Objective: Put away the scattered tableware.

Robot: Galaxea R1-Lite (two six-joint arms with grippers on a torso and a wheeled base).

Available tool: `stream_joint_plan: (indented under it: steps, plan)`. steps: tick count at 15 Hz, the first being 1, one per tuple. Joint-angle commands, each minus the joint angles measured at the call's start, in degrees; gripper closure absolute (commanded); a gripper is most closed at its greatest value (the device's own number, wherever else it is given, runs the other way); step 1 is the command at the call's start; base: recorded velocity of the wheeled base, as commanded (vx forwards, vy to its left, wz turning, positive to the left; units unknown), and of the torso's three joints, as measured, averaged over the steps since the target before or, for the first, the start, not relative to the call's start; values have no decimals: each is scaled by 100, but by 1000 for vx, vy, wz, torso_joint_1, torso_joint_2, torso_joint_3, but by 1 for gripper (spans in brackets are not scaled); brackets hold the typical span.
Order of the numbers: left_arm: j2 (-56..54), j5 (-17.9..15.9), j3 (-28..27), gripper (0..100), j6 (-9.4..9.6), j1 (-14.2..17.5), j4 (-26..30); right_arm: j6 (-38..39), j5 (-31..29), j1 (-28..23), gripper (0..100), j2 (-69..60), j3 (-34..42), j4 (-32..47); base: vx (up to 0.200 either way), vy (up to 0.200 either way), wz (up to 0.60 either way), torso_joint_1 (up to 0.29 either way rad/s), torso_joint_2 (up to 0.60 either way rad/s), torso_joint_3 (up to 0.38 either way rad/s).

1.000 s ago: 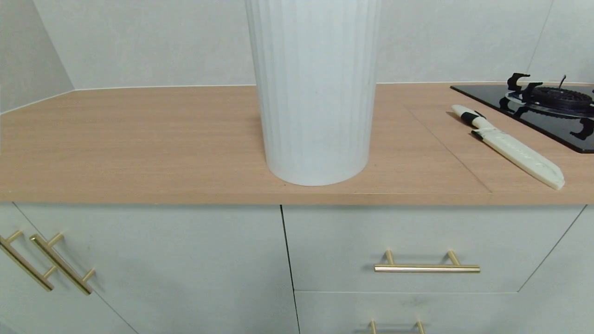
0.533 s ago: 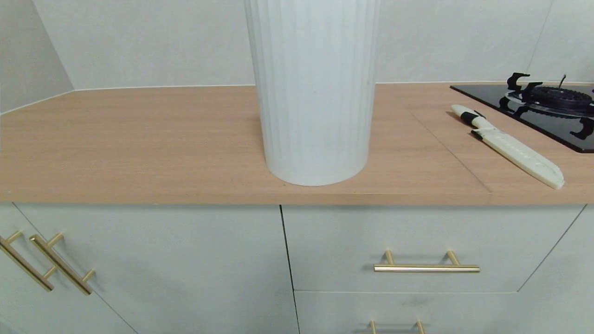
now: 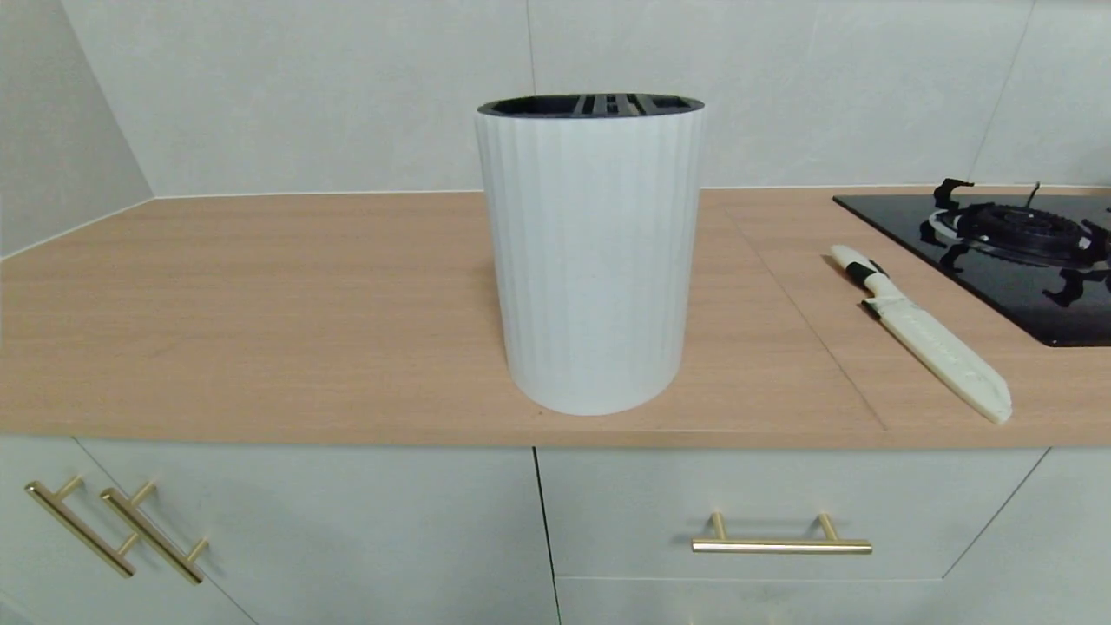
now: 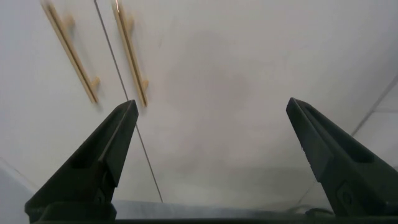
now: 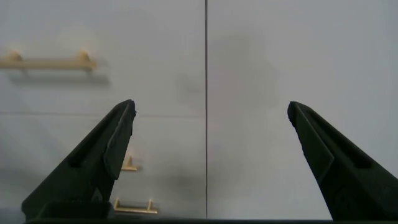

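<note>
Knife (image 3: 920,334) lies right of the holder (image 3: 592,260) on the counter (image 3: 260,304), handle far, blade near, likely nearer the right claw (image 5: 210,105); it and the left claw (image 4: 211,104) are wide open, empty.

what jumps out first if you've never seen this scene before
A tall white ribbed holder with a black slotted top stands midway along the wooden counter, near its front edge. To its right a cream knife lies flat, beside a black gas hob at the far right.

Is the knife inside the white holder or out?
Out. The knife lies flat on the counter, apart from the upright white holder.
</note>
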Motion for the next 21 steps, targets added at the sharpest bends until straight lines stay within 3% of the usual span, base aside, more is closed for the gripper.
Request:
stream_joint_plan:
  steps: [1, 21]
  plan:
    - [0, 2, 0, 0, 0, 0, 0, 0, 4, 2, 0, 7, 0, 0, 0, 0, 0, 163, -486, -300]
    - [0, 2, 0, 0, 0, 0, 0, -9, 4, 2, 0, 7, 0, 0, 0, 0, 0, 211, -507, -292]
